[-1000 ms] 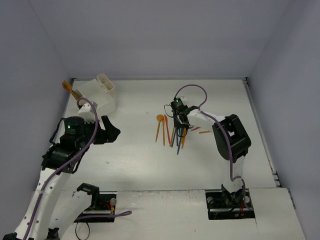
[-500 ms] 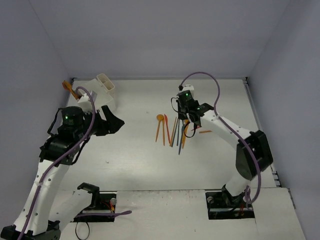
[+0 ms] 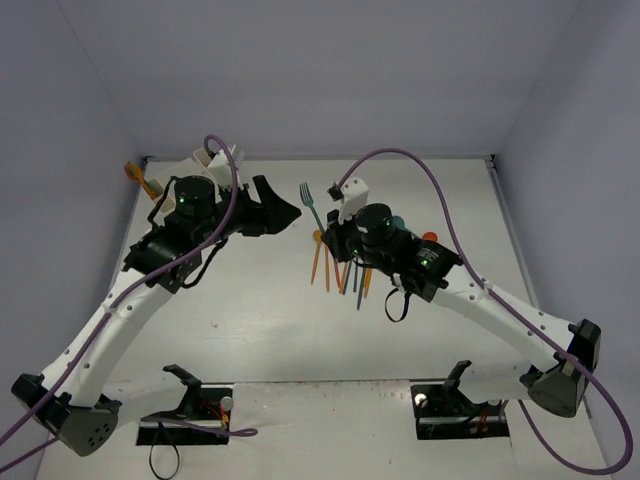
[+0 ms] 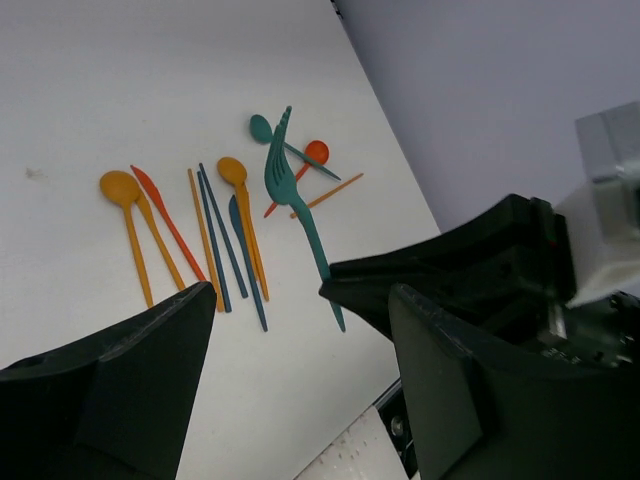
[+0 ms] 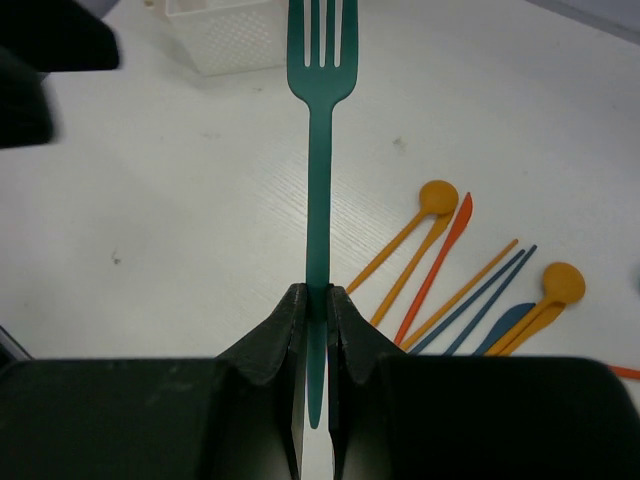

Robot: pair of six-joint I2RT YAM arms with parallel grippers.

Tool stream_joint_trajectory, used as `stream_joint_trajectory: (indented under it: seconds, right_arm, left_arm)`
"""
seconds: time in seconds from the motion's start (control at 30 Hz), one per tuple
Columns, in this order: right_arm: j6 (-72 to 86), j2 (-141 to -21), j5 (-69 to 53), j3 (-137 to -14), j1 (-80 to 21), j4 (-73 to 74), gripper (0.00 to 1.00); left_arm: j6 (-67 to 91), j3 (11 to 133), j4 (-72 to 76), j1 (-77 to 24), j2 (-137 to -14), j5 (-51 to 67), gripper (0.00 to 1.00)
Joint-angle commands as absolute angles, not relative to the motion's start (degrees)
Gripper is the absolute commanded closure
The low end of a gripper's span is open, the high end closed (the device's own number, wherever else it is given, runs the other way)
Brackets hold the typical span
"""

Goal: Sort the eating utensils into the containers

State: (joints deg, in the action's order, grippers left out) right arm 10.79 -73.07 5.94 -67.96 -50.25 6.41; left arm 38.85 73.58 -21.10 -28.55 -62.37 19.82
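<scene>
**Landmark:** the loose group of utensils (image 3: 345,270) lying on the white table (image 3: 250,330).

**Right gripper** (image 5: 318,300): the jaws are pressed together on the handle of a teal fork (image 5: 320,150). The grip sits low on the handle, and a short length of handle runs back between the fingers. The tines point away from the gripper. The fork is raised off the table, at the edge of the group that faces the containers (image 5: 235,40).

**Left gripper** (image 3: 282,197): the jaws are spread wide and pinch nothing. It hangs above the table on the same side of the group, near the fork tines but apart from them.

**Group contents:** an orange spoon (image 5: 437,195) and a red knife (image 5: 440,260) lie at the edge nearest the fork. Blue and orange pieces lie side by side past them.

**Containers:** the white bins stand well apart from the group, past the left gripper.
</scene>
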Motion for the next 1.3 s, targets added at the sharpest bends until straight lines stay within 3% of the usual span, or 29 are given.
stream_joint_trajectory:
  seconds: [0.0, 0.2, 0.53, 0.9, 0.97, 1.07, 1.27]
  right_arm:
    - [9.49, -69.37, 1.13, -68.17, -51.19, 1.58, 1.00]
    - [10.02, -66.95, -2.40, -66.98, -51.42, 1.58, 1.00]
    - [10.60, -64.75, -3.11, -65.51, -51.59, 1.70, 1.00]
    - [10.02, -64.60, -2.28, -64.96, -51.59, 1.58, 1.00]
    - [9.93, -64.83, -2.17, -65.18, -51.59, 1.58, 0.89]
    - [9.75, -65.40, -1.75, -65.48, -51.59, 1.59, 0.66]
    - [9.29, -66.58, -2.20, -66.20, -51.42, 1.67, 0.48]
  left_arm:
    - [37.14, 77.34, -12.64, -31.31, -64.79, 14.66, 0.34]
    - [34.15, 79.71, -11.69, -34.73, -68.57, 10.32, 0.40]
    - [31.03, 81.15, -8.21, -36.94, -71.34, 8.26, 0.60]
    - [28.28, 79.63, -9.32, -38.05, -70.92, 7.63, 1.00]
    - [26.42, 79.63, -9.87, -37.97, -70.61, 6.78, 1.00]
    - [22.13, 79.55, -11.09, -37.97, -69.78, 4.16, 1.00]
    - [11.99, 79.96, -12.59, -36.53, -68.25, -3.07, 1.00]
